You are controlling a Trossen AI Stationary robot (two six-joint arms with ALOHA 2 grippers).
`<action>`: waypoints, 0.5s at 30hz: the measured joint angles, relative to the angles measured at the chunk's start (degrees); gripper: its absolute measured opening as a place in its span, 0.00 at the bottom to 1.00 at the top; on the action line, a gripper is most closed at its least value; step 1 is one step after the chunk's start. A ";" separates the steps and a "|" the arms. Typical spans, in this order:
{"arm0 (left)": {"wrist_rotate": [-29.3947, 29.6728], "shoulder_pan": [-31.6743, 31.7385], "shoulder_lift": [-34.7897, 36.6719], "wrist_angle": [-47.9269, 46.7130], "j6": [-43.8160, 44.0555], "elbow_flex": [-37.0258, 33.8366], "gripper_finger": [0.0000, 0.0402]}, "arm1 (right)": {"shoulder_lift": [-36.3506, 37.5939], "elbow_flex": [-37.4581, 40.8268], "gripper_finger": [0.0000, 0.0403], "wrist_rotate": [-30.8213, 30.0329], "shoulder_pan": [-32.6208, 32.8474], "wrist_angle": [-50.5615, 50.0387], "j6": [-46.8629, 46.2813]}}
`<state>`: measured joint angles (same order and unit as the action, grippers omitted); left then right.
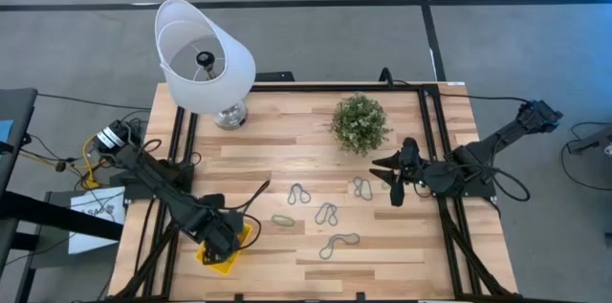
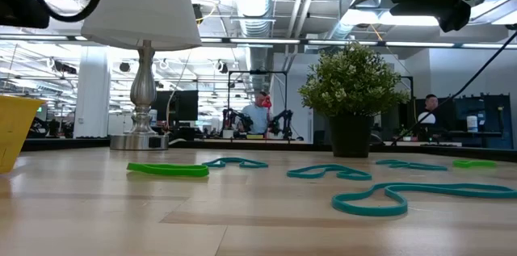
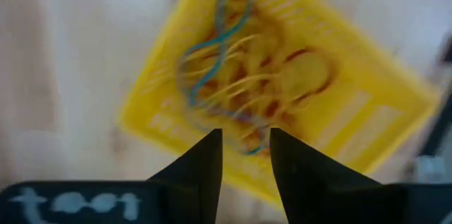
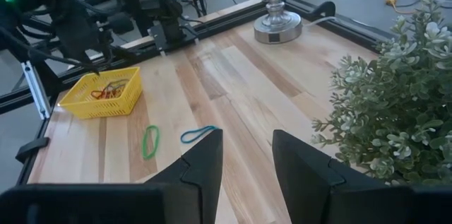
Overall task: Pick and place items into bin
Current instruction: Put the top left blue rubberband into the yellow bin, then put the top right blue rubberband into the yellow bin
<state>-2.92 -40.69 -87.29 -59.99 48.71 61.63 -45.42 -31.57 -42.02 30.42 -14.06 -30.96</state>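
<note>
The yellow bin (image 3: 353,111) sits near the table's front left corner, and red, yellow and teal loops (image 3: 233,75) lie in it. My left gripper (image 3: 246,159) hangs straight above it (image 1: 222,244), pointing down, open, with nothing between its fingers. Loose items lie flat on the wood: two green loops (image 1: 283,219) and several grey-teal loops (image 1: 327,213). My right gripper (image 4: 247,160) waits open and clear of everything at the table's right (image 1: 392,183), beside the plant.
A white lamp (image 1: 204,54) stands at the far left and a potted plant (image 1: 360,123) at the far middle. In the low view the bin's wall (image 2: 16,127) shows at the left, with the loops (image 2: 168,169) across the middle. People and other robots are in the room behind.
</note>
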 joint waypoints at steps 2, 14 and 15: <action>1.86 -0.02 0.00 -4.74 -0.74 1.06 0.27 | -0.01 0.00 0.29 -0.17 -0.60 0.02 -0.06; 25.48 -8.41 6.54 -25.93 3.86 12.54 0.27 | -2.47 -0.03 0.29 -0.51 -8.80 5.36 0.37; 27.66 -9.52 7.78 -25.65 5.26 12.38 0.27 | -3.26 0.03 0.29 0.87 -9.62 5.41 -0.07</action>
<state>24.74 -50.20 -79.51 -85.64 53.97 74.01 -48.68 -31.54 -41.15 20.80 -8.65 -31.03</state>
